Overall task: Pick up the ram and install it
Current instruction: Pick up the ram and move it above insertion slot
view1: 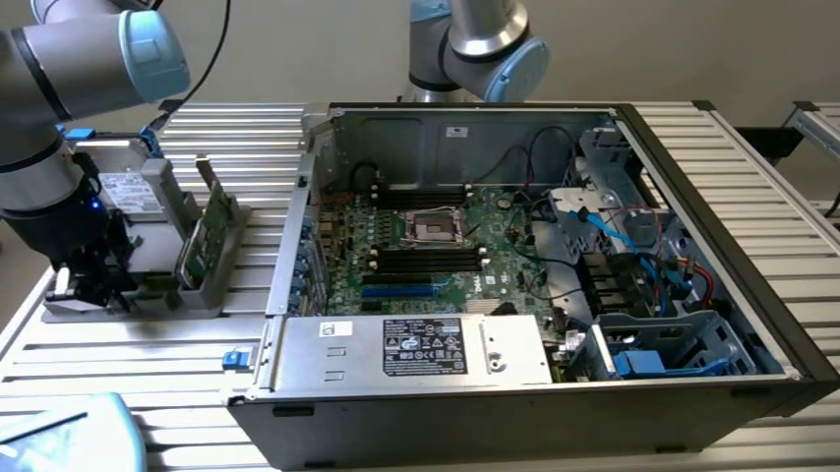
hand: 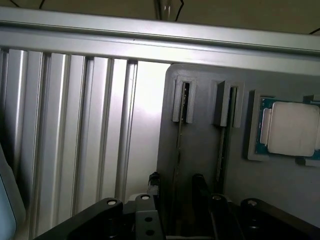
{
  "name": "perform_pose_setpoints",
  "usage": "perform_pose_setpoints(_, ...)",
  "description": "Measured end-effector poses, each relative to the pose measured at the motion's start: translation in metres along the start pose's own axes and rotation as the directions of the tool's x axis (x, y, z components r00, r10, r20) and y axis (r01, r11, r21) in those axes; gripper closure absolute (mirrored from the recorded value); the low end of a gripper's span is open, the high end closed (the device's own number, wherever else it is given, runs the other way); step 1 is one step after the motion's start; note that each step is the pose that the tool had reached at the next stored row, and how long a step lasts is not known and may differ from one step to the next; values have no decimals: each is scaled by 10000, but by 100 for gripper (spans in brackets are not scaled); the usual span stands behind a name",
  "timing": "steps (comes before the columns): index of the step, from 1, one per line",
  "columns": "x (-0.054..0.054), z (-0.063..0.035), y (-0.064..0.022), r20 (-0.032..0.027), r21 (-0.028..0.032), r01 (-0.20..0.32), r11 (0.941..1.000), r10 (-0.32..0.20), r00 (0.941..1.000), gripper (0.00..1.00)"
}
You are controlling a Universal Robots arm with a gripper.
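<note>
The ram [hand: 179, 142] stands on edge in a slot of the grey holder [hand: 200, 165], so I see it as a thin dark strip. My gripper [hand: 176, 182] is open just above it, with one dark fingertip [hand: 154, 179] on each side and a gap to the stick. A second thin greenish board [hand: 222, 135] stands in the neighbouring slot. In the exterior view my gripper [view1: 86, 287] hangs low over the holder [view1: 197, 295] at that view's left, and the arm hides the ram there.
A square silver processor [hand: 292, 129] lies in the holder beside the boards. A bright-green board [view1: 210, 234] stands upright in the holder. The open computer case [view1: 525, 256] lies to the exterior view's right, with its motherboard [view1: 434, 246] exposed. The table [hand: 75, 125] is ribbed metal.
</note>
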State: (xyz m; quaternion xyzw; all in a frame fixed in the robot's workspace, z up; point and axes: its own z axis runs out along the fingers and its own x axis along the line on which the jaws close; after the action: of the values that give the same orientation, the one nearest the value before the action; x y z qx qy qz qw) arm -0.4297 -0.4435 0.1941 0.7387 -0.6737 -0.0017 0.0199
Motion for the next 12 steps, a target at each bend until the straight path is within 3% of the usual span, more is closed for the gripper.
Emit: perform_pose_setpoints(12,-2,10,8,-1,1,0,10000,0,10000,61)
